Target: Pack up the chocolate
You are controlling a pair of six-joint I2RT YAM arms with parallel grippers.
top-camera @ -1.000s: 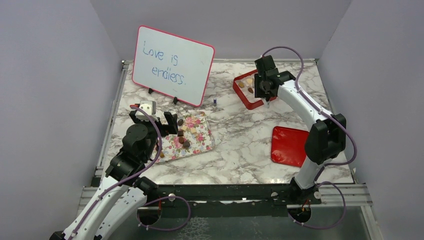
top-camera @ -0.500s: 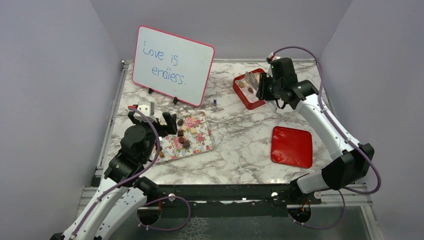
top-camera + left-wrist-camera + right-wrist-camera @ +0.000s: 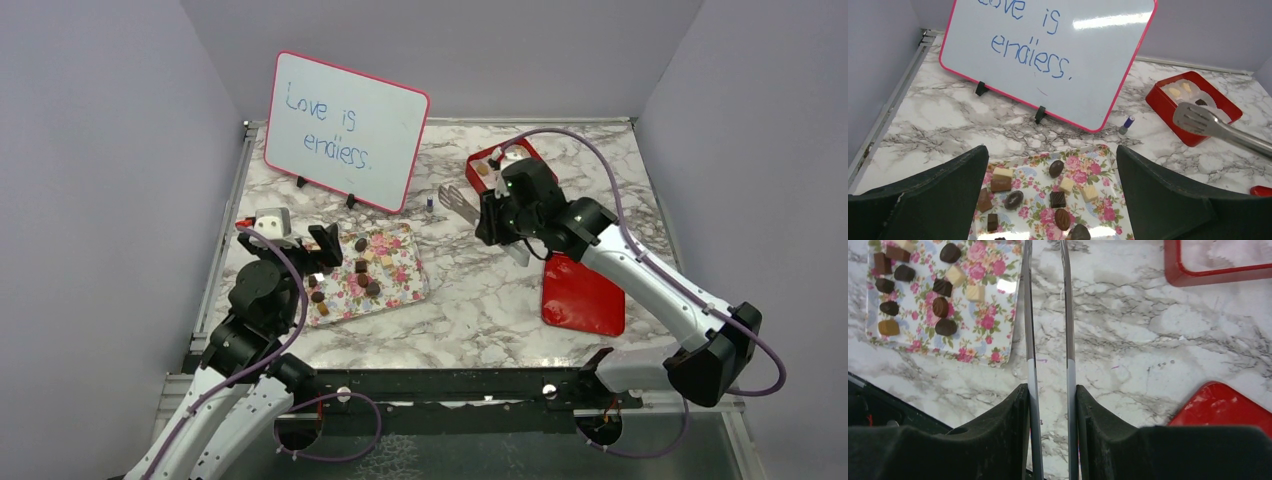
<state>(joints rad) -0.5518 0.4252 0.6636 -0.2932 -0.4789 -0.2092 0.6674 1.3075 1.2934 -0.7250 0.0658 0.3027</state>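
Several chocolates [image 3: 362, 272] in dark brown, reddish-brown and pale tan lie on the pink floral tray [image 3: 400, 285]; they also show in the left wrist view [image 3: 1058, 199] and the right wrist view [image 3: 940, 306]. A few more sit in the red box [image 3: 478, 180] with white lining [image 3: 1175, 92]. My right gripper [image 3: 500, 215] [image 3: 1050, 390] is shut on metal tongs [image 3: 455, 200] [image 3: 1029, 315], whose tips are apart and empty over the marble between box and tray. My left gripper [image 3: 290, 240] [image 3: 1053, 155] is open and empty above the tray's near left.
A whiteboard [image 3: 345, 130] stands at the back left. A small blue-capped item [image 3: 429, 203] lies near its foot. The red lid [image 3: 580, 295] lies flat at the right, near my right arm. Grey walls enclose the table.
My right arm has swung the tongs from over the red box leftward and nearer, toward the floral tray. My left gripper has shifted slightly left.
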